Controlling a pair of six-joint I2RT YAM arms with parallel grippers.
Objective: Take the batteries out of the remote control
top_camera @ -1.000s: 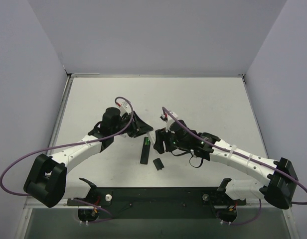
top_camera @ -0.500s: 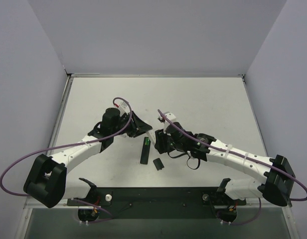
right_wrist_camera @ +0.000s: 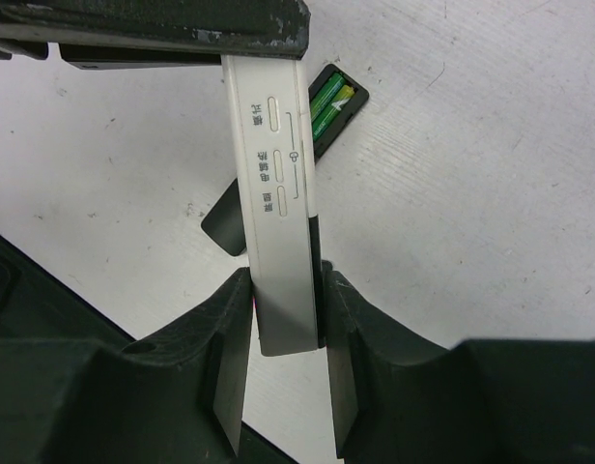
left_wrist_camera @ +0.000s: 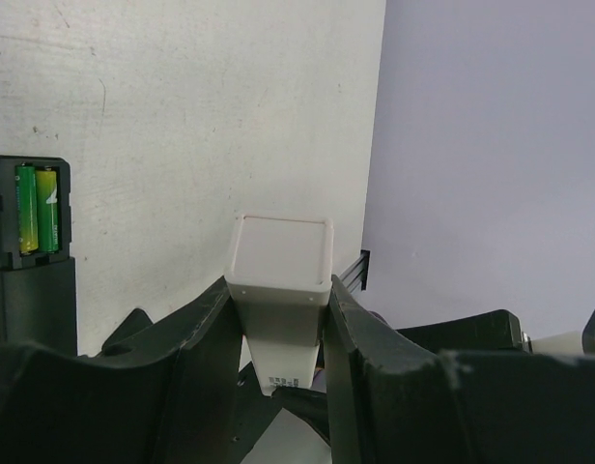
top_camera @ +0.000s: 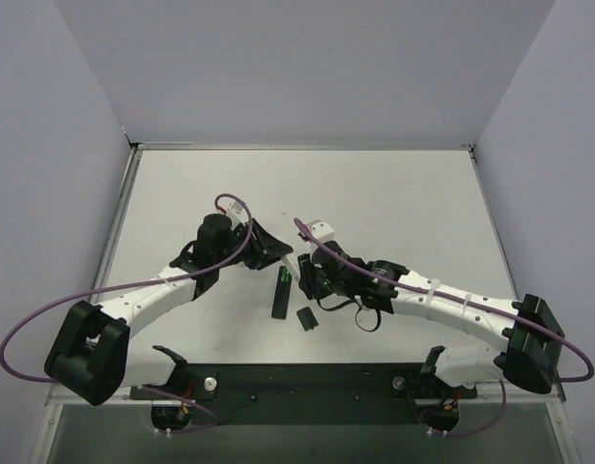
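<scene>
The left end effector (left_wrist_camera: 278,295) grips one end of a white stick (right_wrist_camera: 276,193), and the right end effector (right_wrist_camera: 286,309) is closed on the other end, fingers against both sides. The black remote control (top_camera: 278,298) lies on the bench (top_camera: 404,193) below them. Both green batteries (left_wrist_camera: 37,208) sit in its open slot, and a small black cover piece (top_camera: 305,317) lies just beside it.

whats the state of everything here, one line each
remote control: lying flat, battery slot open
batteries: both seated in the slot
cover: off, lying beside the remote control
white stick: held by both tools
left tool: shut on white stick
right tool: shut on white stick
</scene>
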